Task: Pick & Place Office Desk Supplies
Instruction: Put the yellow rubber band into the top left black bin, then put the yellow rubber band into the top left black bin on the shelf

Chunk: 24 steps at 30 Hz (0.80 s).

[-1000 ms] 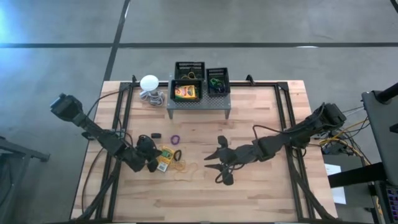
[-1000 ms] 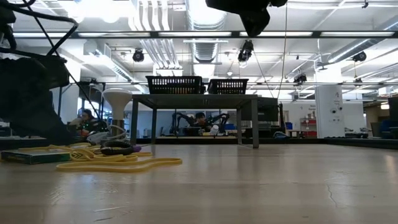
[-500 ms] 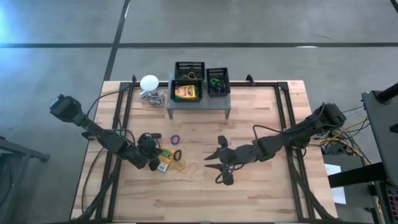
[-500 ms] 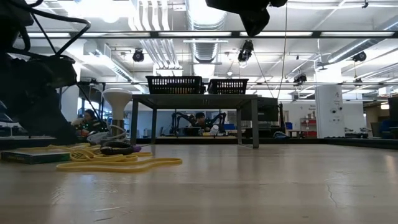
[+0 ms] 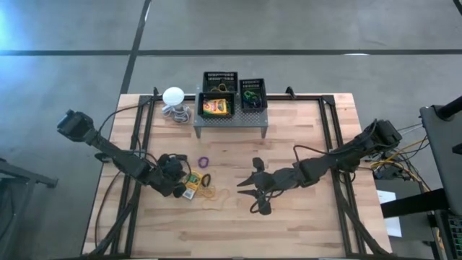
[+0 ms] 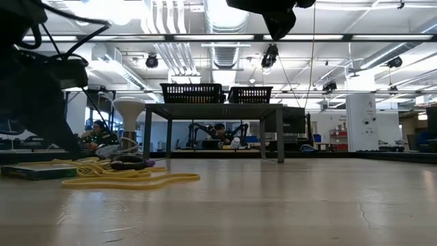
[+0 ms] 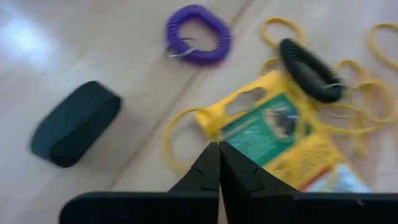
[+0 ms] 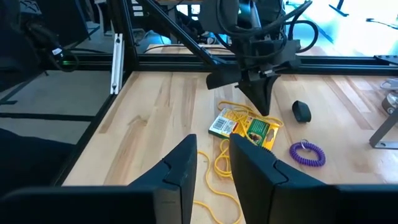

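Though its label is unreadable, the yellow-and-green box [image 7: 280, 134] lies under the left gripper [image 7: 219, 163], fingers pressed together.

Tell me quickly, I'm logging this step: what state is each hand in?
Left hand: closed, fingertips together above the yellow box, holding nothing.
Right hand: open, empty, over bare table.

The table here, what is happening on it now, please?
A two-armed robot is sorting desk supplies. The left gripper is shut, just above the yellow-and-green box lying among rubber bands; it grips nothing. A purple ring lies beside them. The right gripper waits at mid-table, its fingers a little apart, holding nothing. On the stand at the back, mesh trays already hold another box.
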### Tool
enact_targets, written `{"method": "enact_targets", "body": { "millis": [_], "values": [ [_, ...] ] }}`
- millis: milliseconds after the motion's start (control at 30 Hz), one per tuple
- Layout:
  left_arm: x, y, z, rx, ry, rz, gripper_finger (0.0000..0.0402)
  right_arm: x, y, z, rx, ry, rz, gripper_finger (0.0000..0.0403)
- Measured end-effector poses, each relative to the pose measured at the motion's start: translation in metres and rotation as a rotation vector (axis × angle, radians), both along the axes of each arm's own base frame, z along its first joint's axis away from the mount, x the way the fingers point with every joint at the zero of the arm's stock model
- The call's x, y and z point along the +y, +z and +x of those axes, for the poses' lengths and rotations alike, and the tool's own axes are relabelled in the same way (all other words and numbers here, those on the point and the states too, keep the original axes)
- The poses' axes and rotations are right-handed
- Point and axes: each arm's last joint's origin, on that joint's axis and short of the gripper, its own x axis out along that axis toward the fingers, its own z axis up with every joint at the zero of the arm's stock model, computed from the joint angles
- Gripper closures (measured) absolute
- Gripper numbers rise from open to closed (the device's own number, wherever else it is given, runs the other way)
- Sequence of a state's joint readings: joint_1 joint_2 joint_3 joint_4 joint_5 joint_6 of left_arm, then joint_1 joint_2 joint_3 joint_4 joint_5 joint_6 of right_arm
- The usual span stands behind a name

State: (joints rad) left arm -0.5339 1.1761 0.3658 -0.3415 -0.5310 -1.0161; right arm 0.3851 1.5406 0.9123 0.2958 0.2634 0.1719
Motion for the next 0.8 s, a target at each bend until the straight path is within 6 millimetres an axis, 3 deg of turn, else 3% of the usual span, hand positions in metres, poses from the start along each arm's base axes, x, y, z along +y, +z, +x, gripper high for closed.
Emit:
{"method": "enact_targets", "body": {
  "millis": [100,333,433,567,800],
  "values": [
    [-0.001,0.001,0.001,0.005,-0.036,-0.005,0.0376,0.000,0.000,0.000,0.000,0.000,0.000,0.0318],
    [0.001,-0.006,-0.002,-0.024,-0.037,0.017,0.0269,0.000,0.000,0.000,0.000,0.001,0.000,0.0327],
    [0.001,-0.010,-0.001,-0.071,-0.066,0.008,0.0251,0.000,0.000,0.000,0.000,0.001,0.000,0.0330],
    [0.002,-0.012,-0.002,-0.089,-0.082,0.025,0.0274,0.000,0.000,0.000,0.000,0.001,0.000,0.0329],
    [0.005,-0.017,-0.005,-0.074,-0.079,0.039,0.0362,0.000,-0.001,0.000,0.002,0.001,0.000,0.0324]
  ]
}}
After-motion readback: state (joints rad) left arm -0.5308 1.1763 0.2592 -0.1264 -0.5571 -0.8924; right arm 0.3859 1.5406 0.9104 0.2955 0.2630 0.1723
